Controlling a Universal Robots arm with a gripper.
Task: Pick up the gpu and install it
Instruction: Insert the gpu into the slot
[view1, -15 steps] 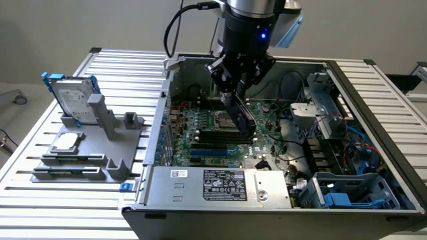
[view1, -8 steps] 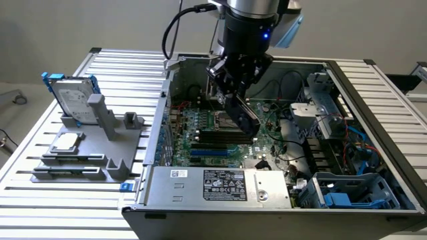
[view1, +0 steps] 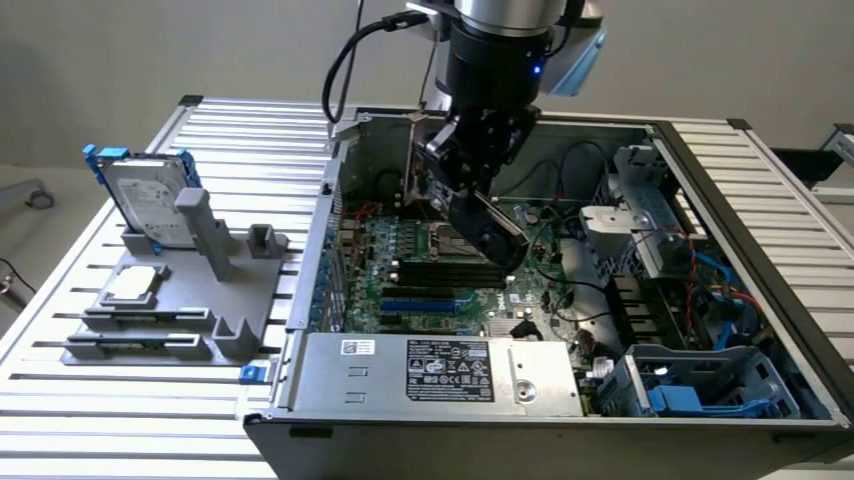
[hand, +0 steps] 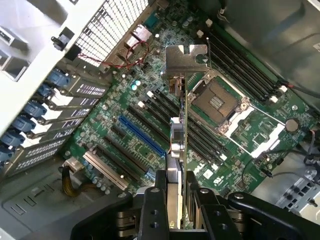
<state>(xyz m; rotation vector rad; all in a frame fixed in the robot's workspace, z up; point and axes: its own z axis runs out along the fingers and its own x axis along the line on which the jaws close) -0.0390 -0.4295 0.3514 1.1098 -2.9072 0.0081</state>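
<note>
My gripper (view1: 463, 190) hangs inside the open computer case (view1: 747, 230), shut on the gpu (view1: 489, 236). The card shows its black cooler and tilts down over the middle of the large green motherboard (view1: 414, 262). In the wrist view the gpu (hand: 184, 135) is edge-on between my two black fingers (hand: 154, 210), with its silver end bracket (hand: 186, 60) at the far end. My gripper (hand: 178, 202) holds the card above the motherboard (hand: 105, 125), over the black slots beside the empty CPU socket (hand: 216, 102). A long blue slot (hand: 141, 136) lies just to one side of the card.
A silver hard drive in a blue frame (view1: 140, 192) stands on a grey fixture (view1: 180, 300) at the exterior view's left. The power supply (view1: 427, 370) fills the case's near side, with a blue drive cage (view1: 687, 390) and cables (view1: 587, 215) at the right.
</note>
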